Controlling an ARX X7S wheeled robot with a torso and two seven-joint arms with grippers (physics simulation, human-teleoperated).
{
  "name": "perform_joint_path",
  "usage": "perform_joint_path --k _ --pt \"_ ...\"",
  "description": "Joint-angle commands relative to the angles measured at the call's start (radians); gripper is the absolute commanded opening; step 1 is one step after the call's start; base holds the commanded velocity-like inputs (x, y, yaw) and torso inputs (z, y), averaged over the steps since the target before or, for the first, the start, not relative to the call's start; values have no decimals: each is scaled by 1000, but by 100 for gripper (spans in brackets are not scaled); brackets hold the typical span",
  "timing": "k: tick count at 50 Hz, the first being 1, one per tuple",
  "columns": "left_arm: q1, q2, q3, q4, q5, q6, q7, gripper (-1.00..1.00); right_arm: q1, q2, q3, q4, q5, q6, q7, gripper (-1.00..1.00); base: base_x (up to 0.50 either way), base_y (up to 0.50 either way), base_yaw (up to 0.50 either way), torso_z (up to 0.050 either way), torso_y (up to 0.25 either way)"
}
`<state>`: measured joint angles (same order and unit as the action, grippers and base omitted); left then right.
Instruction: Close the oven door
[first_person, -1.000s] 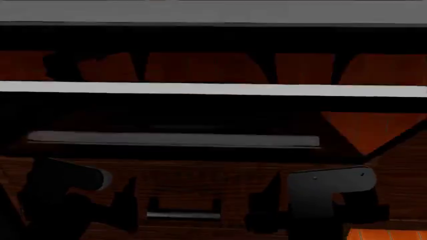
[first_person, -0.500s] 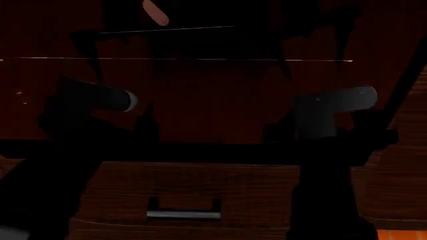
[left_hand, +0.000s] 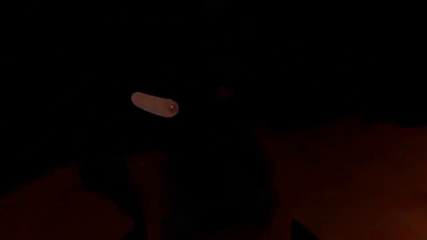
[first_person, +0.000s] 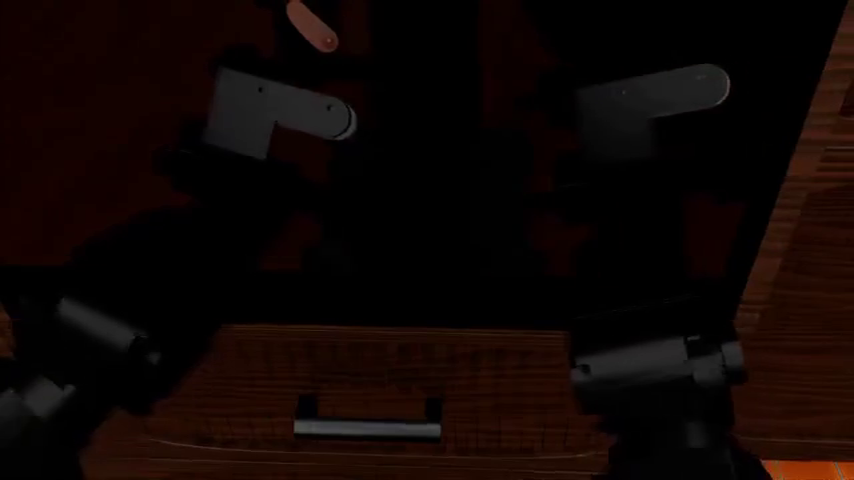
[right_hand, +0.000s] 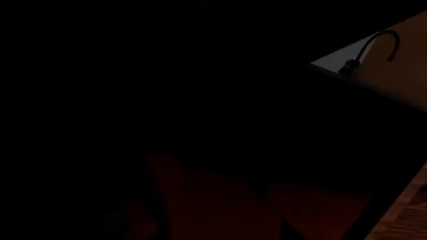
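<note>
The oven door (first_person: 441, 200) is a glossy black panel that fills most of the head view above the drawer, and its bar handle does not show. My left gripper (first_person: 314, 150) and right gripper (first_person: 567, 140) are both raised against the door's face. Only their grey wrist brackets stand out, and the fingers are lost in the dark. The left wrist view is almost black, showing the oven door (left_hand: 267, 60) close up. In the right wrist view the oven door (right_hand: 167, 100) fills nearly the whole picture.
Below the door is a brown wooden drawer (first_person: 387, 370) with a short metal handle (first_person: 367, 430). A wooden cabinet side (first_person: 807, 250) stands at the right. A pink oval spot (first_person: 311, 25) shows on the glass. A faucet (right_hand: 373, 47) shows over a counter.
The door has swung up from lying low to filling the view, and its silvery handle has gone out of sight. Both arms rose with it.
</note>
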<state>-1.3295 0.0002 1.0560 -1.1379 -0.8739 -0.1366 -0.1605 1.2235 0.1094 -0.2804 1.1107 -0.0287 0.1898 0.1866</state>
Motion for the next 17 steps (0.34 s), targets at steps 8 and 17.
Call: perform_joint_path --k 8,17 --pt "-145 0 444 -148 -513 72 -99 100 184 43 -84 198 7 -2 20 100 160 -15 -13 0 0" --pt "-159 0 474 -142 -565 74 -105 100 195 50 -82 198 29 24 30 100 143 -21 -27 0 0"
